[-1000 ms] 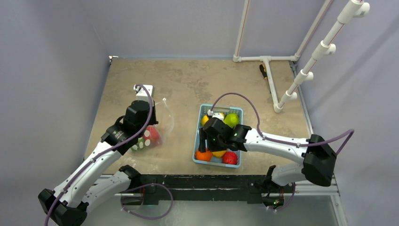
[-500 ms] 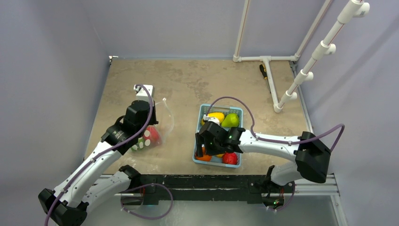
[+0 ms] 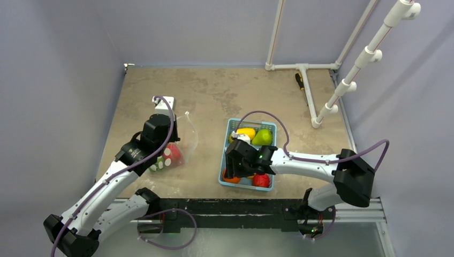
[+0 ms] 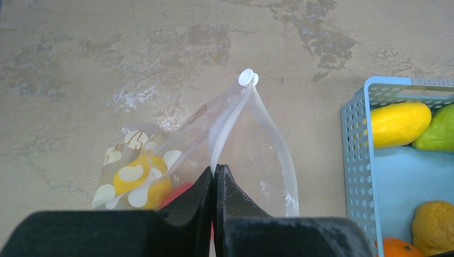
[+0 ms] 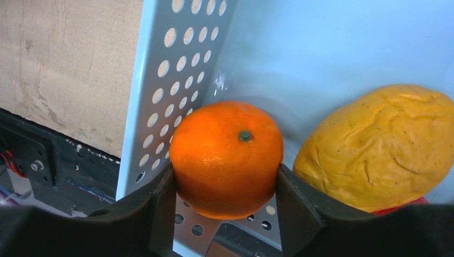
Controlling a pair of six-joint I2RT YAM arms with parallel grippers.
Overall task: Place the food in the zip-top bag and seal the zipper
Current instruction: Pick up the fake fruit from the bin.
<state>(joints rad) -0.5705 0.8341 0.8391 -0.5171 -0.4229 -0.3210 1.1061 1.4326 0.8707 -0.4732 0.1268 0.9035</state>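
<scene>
The zip-top bag lies on the table, mouth open, with a yellow fruit and a red one inside. My left gripper is shut on the zipper at the mouth edge; it also shows in the top view. My right gripper is down in the near-left corner of the basket, its fingers touching both sides of an orange. A lumpy yellow fruit lies right beside it. A yellow mango, a green pear and a red fruit also lie in the basket.
The light-blue basket stands near the table's front edge, right of the bag. A white PVC pipe frame and a dark tool are at the back right.
My right gripper has moved down in the basket's near-left corner and closed around the orange. The left arm and the bag have not moved.
</scene>
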